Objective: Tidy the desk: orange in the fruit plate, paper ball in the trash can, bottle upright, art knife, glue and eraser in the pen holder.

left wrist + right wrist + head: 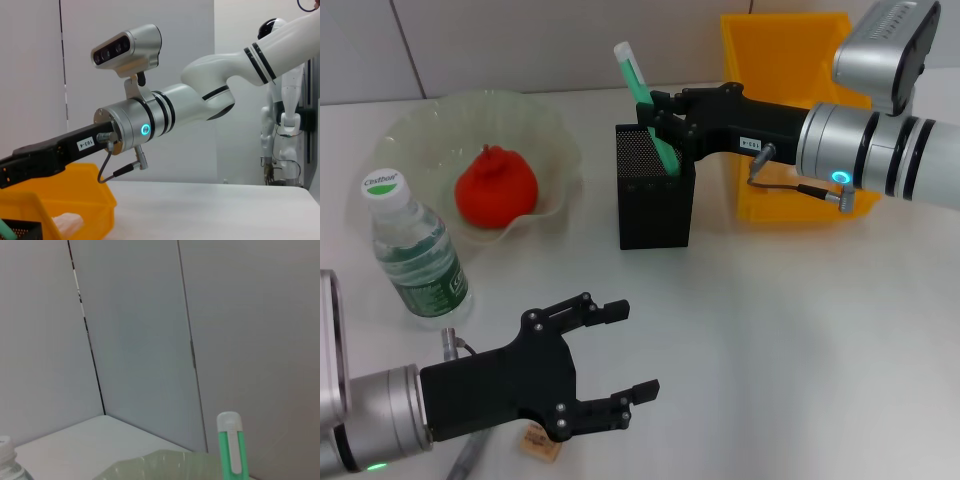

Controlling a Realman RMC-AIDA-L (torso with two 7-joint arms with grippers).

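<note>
While the left gripper (615, 362) hangs nearest the robot at the front left of the white surface (800, 340), its black fingers spread wide apart and holding nothing, a small tan eraser (540, 443) lies on the surface just beneath it, partly hidden by the gripper's body. Just beyond, to the left, the bottle (415, 250) stands upright with its white cap on top. Behind the bottle sits the fruit plate (555, 135), pale green with a ruffled rim, and the orange (496, 187) rests inside it. Near the middle of the surface stands the black mesh pen holder (655, 195). Above its opening the right gripper (665, 125) reaches in from the right, its fingers clamped on a green and white art knife (638, 72) that leans with its lower end inside the pen holder and its upper end sticking up and to the left. Farthest back on the right sits the yellow-orange trash can (785, 45), partly hidden by the right arm; in the left wrist view something pale lies inside it, though I cannot tell what it is.
</note>
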